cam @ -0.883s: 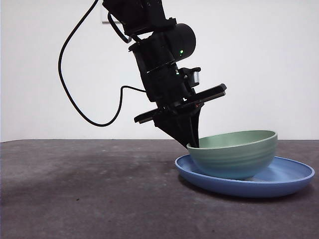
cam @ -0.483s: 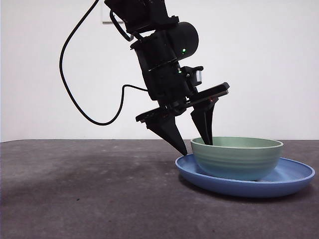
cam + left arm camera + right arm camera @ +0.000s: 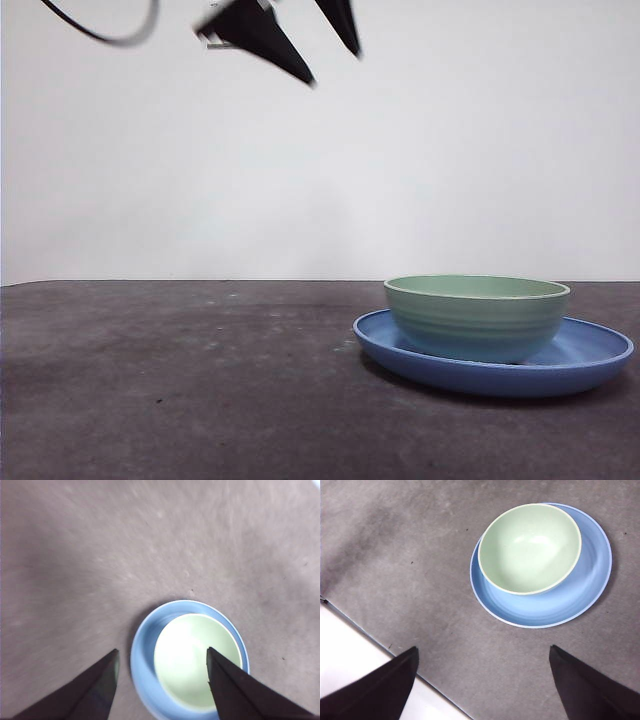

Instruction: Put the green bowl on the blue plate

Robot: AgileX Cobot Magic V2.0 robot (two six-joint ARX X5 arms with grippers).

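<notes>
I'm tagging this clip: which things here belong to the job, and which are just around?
Job:
green bowl, sitting in the plate
blue plate
left pincer, open, raised high above the table
right pincer, open, waiting apart from the plate

Just around:
grey table
black cable

Left gripper (image 3: 325, 55) blurred, cut off.

No words to read anywhere. No numbers, no labels, no brand names. No signs either, on anything here.
</notes>
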